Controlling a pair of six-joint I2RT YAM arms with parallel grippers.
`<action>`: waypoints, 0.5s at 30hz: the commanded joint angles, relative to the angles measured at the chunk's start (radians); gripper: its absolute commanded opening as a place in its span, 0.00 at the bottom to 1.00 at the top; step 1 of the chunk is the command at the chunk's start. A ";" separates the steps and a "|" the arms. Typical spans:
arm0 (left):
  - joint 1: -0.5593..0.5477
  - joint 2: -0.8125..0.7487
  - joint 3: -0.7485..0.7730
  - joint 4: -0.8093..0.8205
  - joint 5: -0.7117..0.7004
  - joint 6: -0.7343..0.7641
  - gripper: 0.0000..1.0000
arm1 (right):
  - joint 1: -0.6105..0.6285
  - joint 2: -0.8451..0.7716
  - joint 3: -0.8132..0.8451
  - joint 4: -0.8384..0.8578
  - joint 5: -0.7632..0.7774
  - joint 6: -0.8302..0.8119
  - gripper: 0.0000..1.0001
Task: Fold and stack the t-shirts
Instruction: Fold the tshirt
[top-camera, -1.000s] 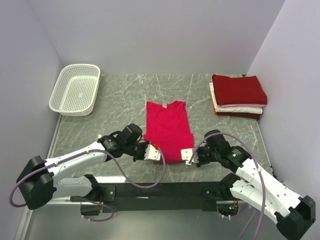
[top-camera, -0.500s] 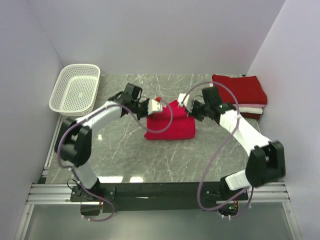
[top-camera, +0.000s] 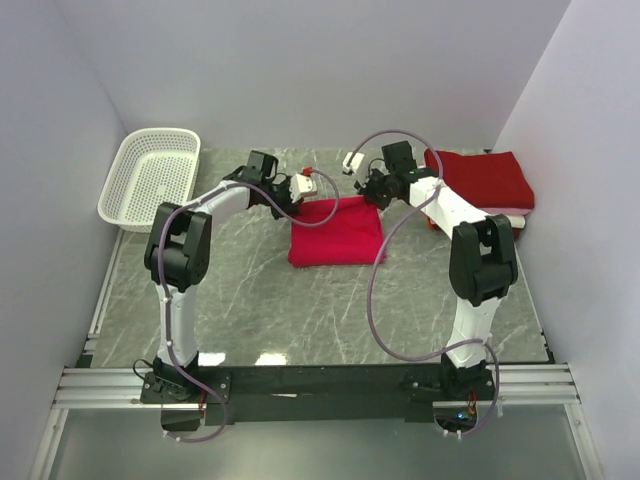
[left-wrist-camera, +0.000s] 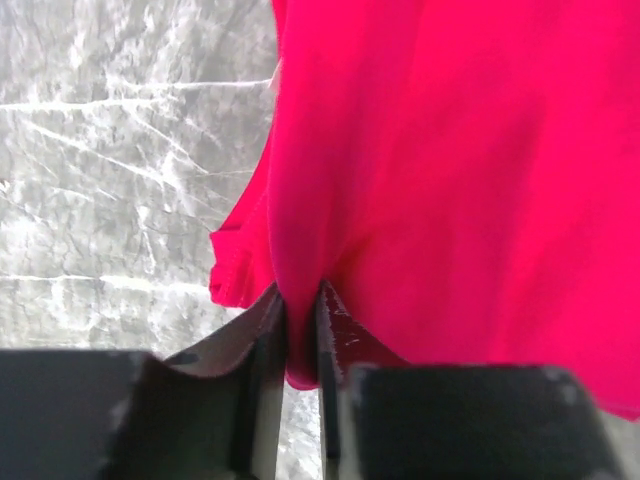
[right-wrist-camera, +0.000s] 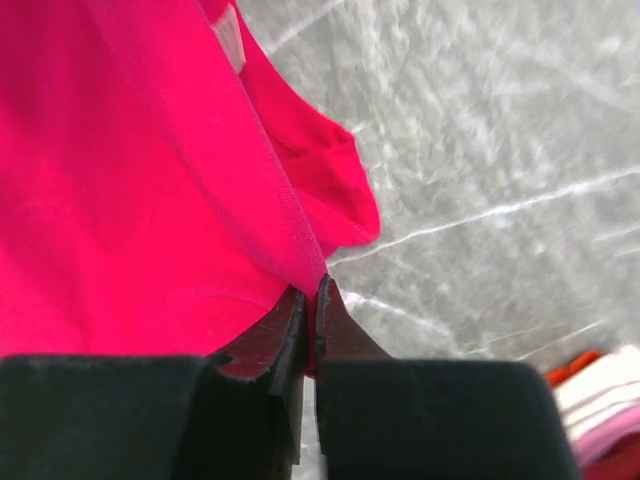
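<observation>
Changed: hem of pinkish-red t-shirt (top-camera: 335, 240) carried to its far edge; shirt now halved.
Left hand (left-wrist-camera: 302, 300): nearly closed, hem pinched.
Right hand (right-wrist-camera: 310, 290): clamped on hem.
Meaning: release next, then stack.

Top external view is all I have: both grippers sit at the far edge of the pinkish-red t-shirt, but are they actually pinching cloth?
Observer: In the left wrist view, the left gripper has a fold of the pinkish-red t-shirt between its fingers.
Operator: And the right?
Observer: The right gripper is shut on the shirt's edge, jaws nearly touching.
Operator: Anything else up close?
Observer: A pale tag shows on the cloth above it.
</observation>
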 joint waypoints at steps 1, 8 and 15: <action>0.004 0.008 0.054 0.118 -0.041 -0.150 0.25 | -0.016 0.019 0.056 0.076 0.080 0.075 0.09; 0.012 -0.070 0.111 0.352 -0.458 -0.621 0.99 | -0.017 -0.046 -0.032 0.340 0.368 0.434 0.68; 0.016 -0.397 -0.069 0.245 -0.398 -0.915 0.99 | -0.089 -0.123 -0.107 0.075 0.038 0.664 0.68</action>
